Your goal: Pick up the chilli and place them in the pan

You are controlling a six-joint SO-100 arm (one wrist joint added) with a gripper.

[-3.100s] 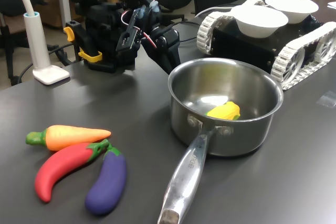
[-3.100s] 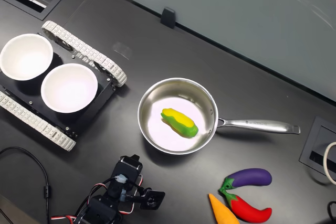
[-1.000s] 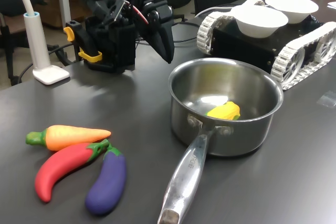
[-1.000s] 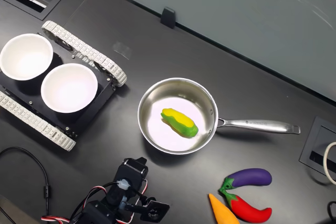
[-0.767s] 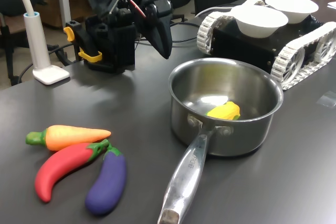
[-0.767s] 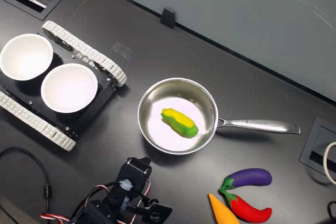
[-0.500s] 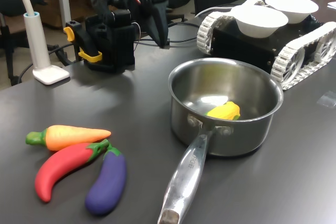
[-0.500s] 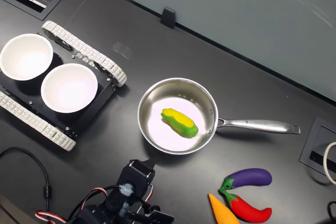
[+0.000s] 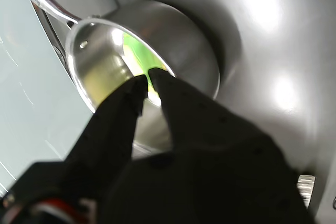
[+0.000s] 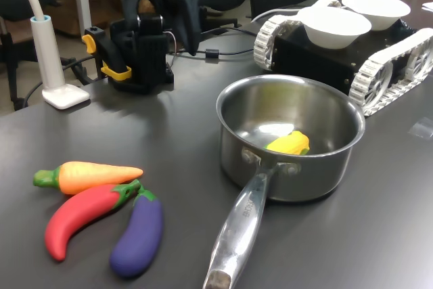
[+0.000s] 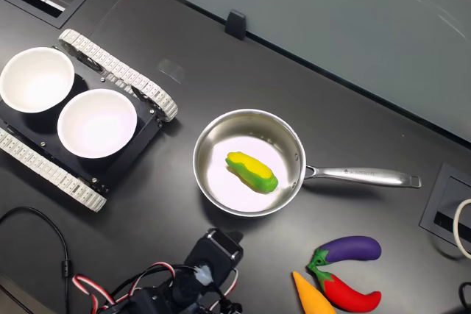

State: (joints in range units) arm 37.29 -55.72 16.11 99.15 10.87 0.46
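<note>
The black two-fingered gripper [image 9: 147, 77] holds nothing, its jaws nearly closed with only a thin slit between the tips. It is raised near the arm's base, well apart from everything. The curved glossy red chilli with a green cap [image 10: 81, 216] lies untouched on the dark table [image 10: 379, 235], far from the gripper, between one orange toy carrot [image 10: 91, 175] and one purple toy eggplant [image 10: 139, 235], seemingly touching both. The single shiny steel saucepan with a long handle [image 11: 221, 137] sits ahead of the gripper, holding one yellow-green corn toy [image 11: 252, 170]. Two white bowls [image 11: 96, 123] rest on a tracked vehicle [image 11: 132, 79]. I judge the task barely begun: approach, grasp, carry and drop all remain.
</note>
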